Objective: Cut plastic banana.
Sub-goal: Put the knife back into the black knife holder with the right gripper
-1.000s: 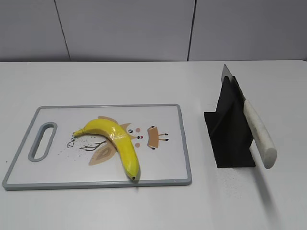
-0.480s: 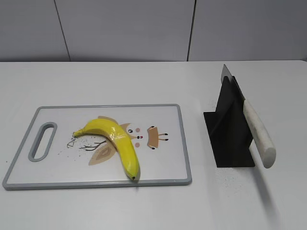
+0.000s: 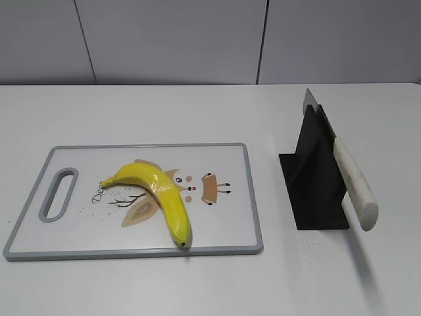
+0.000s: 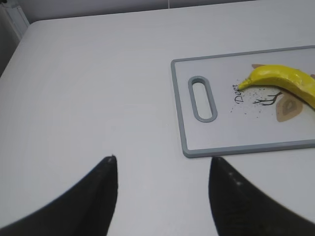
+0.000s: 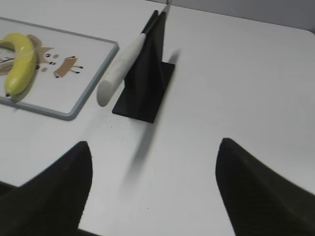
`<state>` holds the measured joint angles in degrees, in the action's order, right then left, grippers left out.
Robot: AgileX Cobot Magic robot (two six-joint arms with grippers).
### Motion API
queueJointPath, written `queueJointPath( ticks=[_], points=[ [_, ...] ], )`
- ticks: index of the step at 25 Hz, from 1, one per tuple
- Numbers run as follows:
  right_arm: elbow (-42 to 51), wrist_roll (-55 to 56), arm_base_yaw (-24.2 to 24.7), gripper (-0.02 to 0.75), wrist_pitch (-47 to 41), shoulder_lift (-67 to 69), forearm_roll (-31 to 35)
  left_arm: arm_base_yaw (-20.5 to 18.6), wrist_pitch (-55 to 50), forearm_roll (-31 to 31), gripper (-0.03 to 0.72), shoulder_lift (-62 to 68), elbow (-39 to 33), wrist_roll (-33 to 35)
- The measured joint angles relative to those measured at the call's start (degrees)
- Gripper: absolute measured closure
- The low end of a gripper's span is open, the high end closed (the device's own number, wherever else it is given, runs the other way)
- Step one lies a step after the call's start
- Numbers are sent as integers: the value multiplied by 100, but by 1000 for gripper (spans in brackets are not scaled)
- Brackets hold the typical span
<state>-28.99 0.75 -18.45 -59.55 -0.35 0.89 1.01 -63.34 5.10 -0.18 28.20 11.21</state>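
White table (image 3: pixel 197 289), plastic banana (image 3: pixel 158 194) on board (image 3: pixel 230 197); both end effectors, wide apart and empty, only in wrist views.

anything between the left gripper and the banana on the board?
Nothing visible but table and board. In the left wrist view the open left gripper is over bare table, and only the cutting board's handle end lies between it and the plastic banana. The knife sits in its black stand, off to the board's other side.

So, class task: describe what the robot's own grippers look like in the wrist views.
Each view shows only two fingers. Left gripper: black, broad, tapering to blunt tips. Right gripper: the same dark, wedge-shaped fingers. No cables, markings or arm links show.
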Motion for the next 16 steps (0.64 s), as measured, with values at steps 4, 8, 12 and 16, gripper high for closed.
queueJointPath(
  ticks=[4,8,12,16],
  points=[
    [0,0,760,146,0,0,11,0,0,0,126,0,0,0],
    [0,5,1400,146,0,0,11,0,0,0,127,0,0,0],
    [0,5,1692,146,0,0,11,0,0,0,135,0,0,0],
    [0,-1,1695,146,0,0,11,0,0,0,135,0,0,0]
  ],
)
